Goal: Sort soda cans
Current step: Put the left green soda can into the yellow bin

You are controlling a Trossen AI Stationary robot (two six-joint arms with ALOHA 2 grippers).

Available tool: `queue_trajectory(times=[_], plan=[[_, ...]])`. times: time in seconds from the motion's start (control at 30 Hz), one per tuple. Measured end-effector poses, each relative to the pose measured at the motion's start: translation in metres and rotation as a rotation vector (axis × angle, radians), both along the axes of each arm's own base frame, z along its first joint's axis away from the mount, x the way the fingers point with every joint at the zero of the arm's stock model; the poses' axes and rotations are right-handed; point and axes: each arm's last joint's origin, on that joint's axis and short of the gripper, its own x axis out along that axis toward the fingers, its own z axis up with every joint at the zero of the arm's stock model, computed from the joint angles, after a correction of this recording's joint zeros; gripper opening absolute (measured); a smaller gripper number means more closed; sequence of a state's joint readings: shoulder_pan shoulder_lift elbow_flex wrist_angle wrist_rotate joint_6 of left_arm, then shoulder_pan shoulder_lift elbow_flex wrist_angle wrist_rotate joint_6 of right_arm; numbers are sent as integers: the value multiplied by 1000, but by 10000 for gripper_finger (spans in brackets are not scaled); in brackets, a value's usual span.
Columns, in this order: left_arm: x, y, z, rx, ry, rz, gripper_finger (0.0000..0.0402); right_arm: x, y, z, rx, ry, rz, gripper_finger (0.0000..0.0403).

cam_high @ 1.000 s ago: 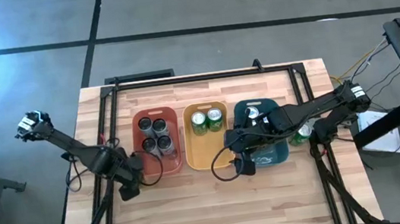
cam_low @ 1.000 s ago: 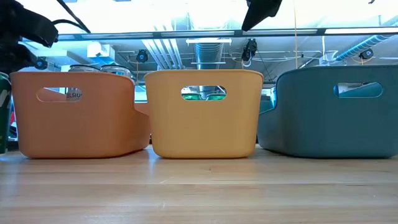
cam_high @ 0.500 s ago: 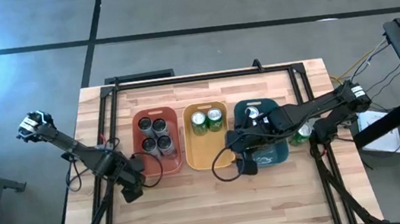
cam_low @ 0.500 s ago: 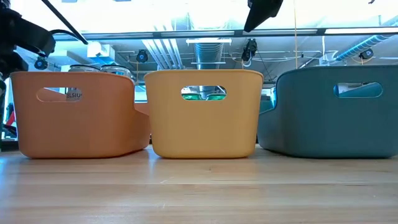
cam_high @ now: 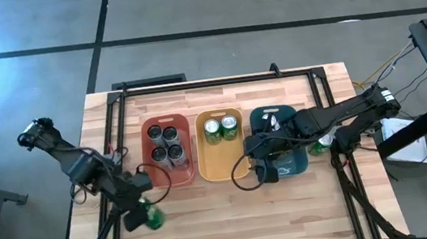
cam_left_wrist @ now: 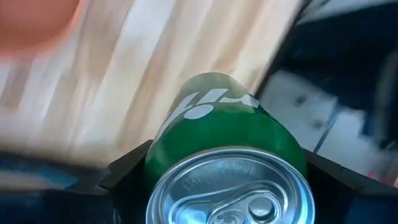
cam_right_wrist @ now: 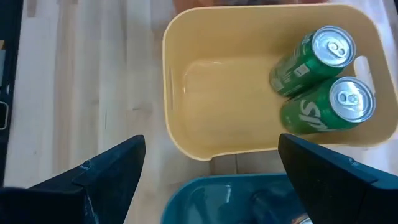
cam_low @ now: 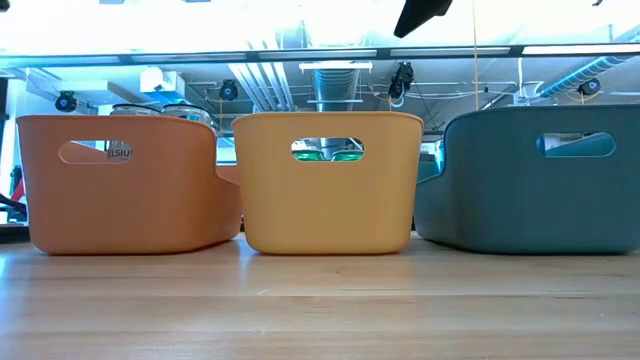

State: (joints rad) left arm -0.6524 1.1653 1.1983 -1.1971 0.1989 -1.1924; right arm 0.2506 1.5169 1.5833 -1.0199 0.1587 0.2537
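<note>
My left gripper (cam_high: 146, 218) is near the table's front left, in front of the red bin (cam_high: 152, 176), shut on a green soda can (cam_left_wrist: 227, 134) with a silver top (cam_left_wrist: 229, 186). My right gripper (cam_high: 263, 175) stands open above the gap between the yellow bin (cam_right_wrist: 186, 81) and the teal bin (cam_right_wrist: 211, 202), with nothing between its fingers. The yellow bin holds two green cans (cam_right_wrist: 320, 81) standing against its far wall. Several dark cans (cam_high: 166, 142) stand in the red bin. A silver can top (cam_high: 270, 119) shows in the teal bin. My left gripper pinches the green can between its two fingers (cam_left_wrist: 127, 171), on opposite sides of the can's wall (cam_left_wrist: 163, 146) just below the top rim. The silver top faces the wrist and the body points away from it. Whether the can is clear of the table cannot be told.
The three bins stand side by side across the table's middle, red (cam_low: 120, 185), yellow (cam_low: 328, 185), teal (cam_low: 530, 185). Bare wood (cam_high: 233, 215) lies in front of them. Something green (cam_high: 324, 142) shows under the right arm beside the teal bin. Dark frame bars (cam_high: 117, 131) run along the table's sides.
My left gripper has gone from beside the red bin toward the table's near edge, carrying the green can up from the table with it. The can has left the low view and now shows in the high view in front of the red bin.
</note>
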Motion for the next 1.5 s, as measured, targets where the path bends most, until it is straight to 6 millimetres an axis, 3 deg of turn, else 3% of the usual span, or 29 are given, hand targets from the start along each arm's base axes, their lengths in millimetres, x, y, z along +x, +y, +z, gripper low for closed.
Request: queue_trajectory(times=[0.17,0.33,0.57,0.83,1.0,1.23,1.5], plan=[[24,-6,47,157,-340,76,286,0,-1,1,-39,-16,15,364],[56,-7,63,403,-494,151,286,-2,-1,4,-36,-23,14,364],[128,12,35,592,-438,298,286,-19,-3,22,-23,-86,-47,364],[199,42,17,729,-287,186,286,-38,-8,25,-46,-11,-109,363],[225,52,3,726,-178,96,286,-39,-8,19,-50,25,-122,363],[255,77,-36,671,3,14,286,-40,-8,13,-57,46,-123,363],[270,88,-66,603,106,-50,286,-40,-8,10,-62,58,-121,363]])
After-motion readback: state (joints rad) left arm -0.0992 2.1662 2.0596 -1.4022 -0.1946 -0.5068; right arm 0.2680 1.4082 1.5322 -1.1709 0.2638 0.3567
